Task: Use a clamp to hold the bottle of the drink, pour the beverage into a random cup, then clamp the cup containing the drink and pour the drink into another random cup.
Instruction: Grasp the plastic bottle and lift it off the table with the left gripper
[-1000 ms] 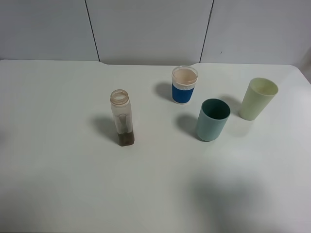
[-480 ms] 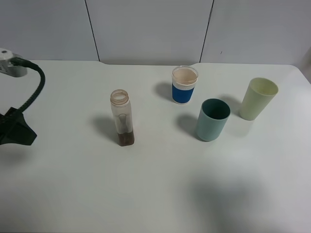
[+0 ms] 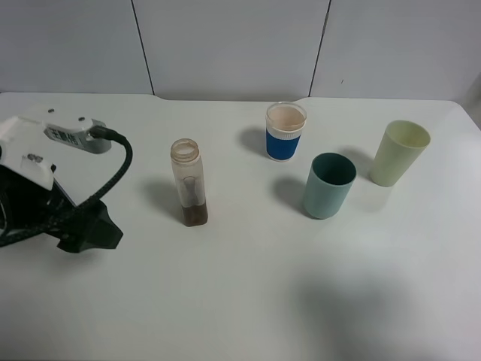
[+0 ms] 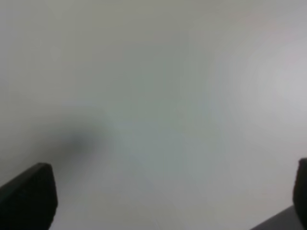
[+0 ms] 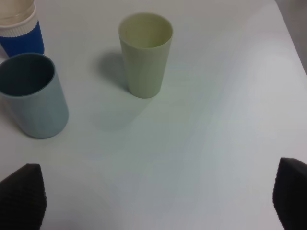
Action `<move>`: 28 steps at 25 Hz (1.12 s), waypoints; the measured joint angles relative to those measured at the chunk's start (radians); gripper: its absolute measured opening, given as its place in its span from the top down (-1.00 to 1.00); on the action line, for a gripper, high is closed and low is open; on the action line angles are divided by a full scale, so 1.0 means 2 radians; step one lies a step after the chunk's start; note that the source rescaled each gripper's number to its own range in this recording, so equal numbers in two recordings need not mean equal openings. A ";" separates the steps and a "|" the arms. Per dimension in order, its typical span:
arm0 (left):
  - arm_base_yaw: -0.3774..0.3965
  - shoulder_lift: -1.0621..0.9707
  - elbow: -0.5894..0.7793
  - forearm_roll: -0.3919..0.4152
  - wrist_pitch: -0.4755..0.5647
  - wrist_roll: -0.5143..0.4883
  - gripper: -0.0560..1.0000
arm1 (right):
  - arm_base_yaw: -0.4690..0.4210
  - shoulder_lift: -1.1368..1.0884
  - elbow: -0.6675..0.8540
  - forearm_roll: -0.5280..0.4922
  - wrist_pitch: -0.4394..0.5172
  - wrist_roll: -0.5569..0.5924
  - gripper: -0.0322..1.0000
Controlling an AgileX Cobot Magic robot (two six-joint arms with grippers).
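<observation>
The clear bottle (image 3: 188, 180) stands upright left of the table's middle, uncapped, with a little dark brown drink (image 3: 195, 216) at its bottom. The teal cup (image 3: 328, 186) (image 5: 33, 96) stands at the right of the middle, and the blue-banded cup (image 3: 285, 132) (image 5: 20, 31) behind it. My left arm (image 3: 52, 195) reaches in from the left edge, well short of the bottle. Its gripper (image 4: 163, 201) is open over bare table. My right gripper (image 5: 156, 196) is open too, on the near side of the teal cup and apart from it.
A pale yellow-green cup (image 3: 398, 153) (image 5: 145, 55) stands at the far right, beside the teal cup. The white table (image 3: 240, 301) ends at a grey panelled wall (image 3: 233, 45) behind. A braided cable (image 3: 113, 177) loops over the left arm.
The left arm has come into the high view from the left edge and moved right, toward the bottle. The bottle and the cups have not moved.
</observation>
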 joint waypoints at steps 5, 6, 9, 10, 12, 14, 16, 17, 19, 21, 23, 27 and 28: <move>-0.049 0.000 0.048 -0.056 -0.098 -0.005 -1.00 | 0.000 0.000 0.000 0.000 0.000 0.000 -0.63; -0.057 0.000 0.056 -0.067 -0.122 -0.007 -1.00 | 0.000 0.000 0.000 0.000 0.000 0.000 -0.63; -0.084 0.002 0.081 -0.084 -0.192 -0.026 -1.00 | 0.000 0.000 0.000 0.000 0.000 0.000 -0.63; -0.093 0.005 0.092 -0.086 -0.217 -0.035 -1.00 | 0.000 0.000 0.000 0.000 0.000 0.000 -0.63; -0.110 0.017 0.110 -0.089 -0.258 -0.053 -1.00 | 0.000 0.000 0.000 0.000 0.000 0.000 -0.63; -0.122 0.033 0.124 -0.091 -0.300 -0.075 -1.00 | 0.000 0.000 0.000 0.000 0.000 0.000 -0.63; -0.132 0.057 0.131 -0.096 -0.334 -0.087 -1.00 | 0.000 0.000 0.000 0.000 0.000 0.000 -0.63; -0.136 0.069 0.131 -0.101 -0.350 -0.090 -1.00 | 0.000 0.000 0.000 0.000 0.000 0.000 -0.63; -0.143 0.096 0.131 -0.115 -0.383 -0.090 -1.00 | 0.000 0.000 0.000 0.000 0.000 0.000 -0.63; -0.150 0.123 0.131 -0.138 -0.422 -0.091 -1.00 | 0.000 0.000 0.000 0.000 0.000 0.000 -0.63; -0.159 0.152 0.131 -0.169 -0.459 -0.091 -1.00 | 0.000 0.000 0.000 0.000 0.000 0.000 -0.63; -0.181 0.200 0.131 -0.232 -0.531 -0.091 -1.00 | 0.000 0.000 0.000 0.000 0.000 0.000 -0.63; -0.188 0.208 0.131 -0.241 -0.546 -0.091 -1.00 | 0.000 0.000 0.000 0.000 0.000 0.000 -0.63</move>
